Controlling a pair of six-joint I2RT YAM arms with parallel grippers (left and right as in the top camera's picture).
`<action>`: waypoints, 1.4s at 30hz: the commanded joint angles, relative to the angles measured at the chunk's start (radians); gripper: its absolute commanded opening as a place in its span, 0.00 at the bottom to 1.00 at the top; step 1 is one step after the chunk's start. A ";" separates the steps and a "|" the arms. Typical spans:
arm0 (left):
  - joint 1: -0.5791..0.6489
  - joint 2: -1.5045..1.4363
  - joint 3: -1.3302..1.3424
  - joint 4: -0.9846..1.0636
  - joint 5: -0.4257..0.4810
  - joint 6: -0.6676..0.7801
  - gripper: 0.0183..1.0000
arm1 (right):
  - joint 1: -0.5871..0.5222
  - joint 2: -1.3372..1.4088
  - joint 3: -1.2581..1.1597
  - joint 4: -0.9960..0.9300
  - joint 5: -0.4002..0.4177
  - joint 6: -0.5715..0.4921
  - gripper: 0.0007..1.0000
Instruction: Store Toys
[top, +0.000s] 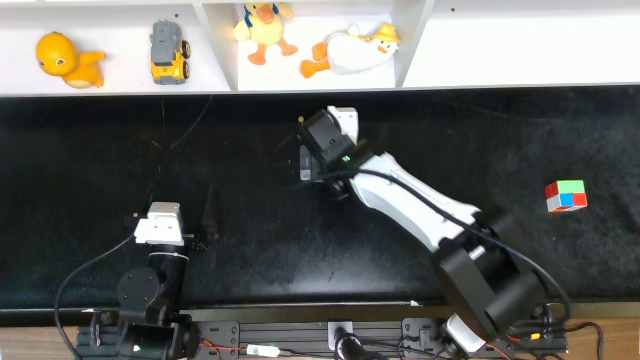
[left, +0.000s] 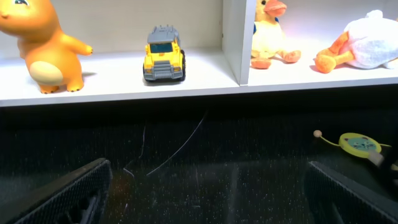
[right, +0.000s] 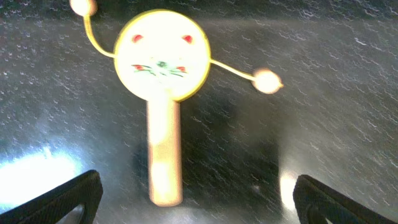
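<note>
Cat-faced rattle drum (right: 163, 56) lies flat on the black bench (top: 100, 150), near the white shelf (top: 520, 50).
The right hand (right: 196, 179) hangs over it, wide open, not touching; the left hand (left: 208, 167) is also released, facing the shelf.

Right arm (top: 420, 205): white tapered link, black joint housings, black cables (top: 400, 188), green light (top: 345, 158). Left arm (top: 150, 285): black joints, white wrist block (top: 160, 224). Left gripper (left: 208, 177): black, finely textured fingers (left: 68, 196).
</note>
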 joint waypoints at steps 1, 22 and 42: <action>-0.005 -0.010 -0.002 -0.002 0.006 0.019 1.00 | 0.007 0.077 0.095 -0.047 0.007 -0.037 1.00; -0.005 -0.010 -0.002 -0.002 0.006 0.019 1.00 | 0.007 0.132 0.113 -0.061 -0.056 -0.040 0.04; -0.005 -0.010 -0.002 -0.002 0.006 0.019 1.00 | -0.290 -0.727 -0.473 -0.256 -0.087 -0.104 0.04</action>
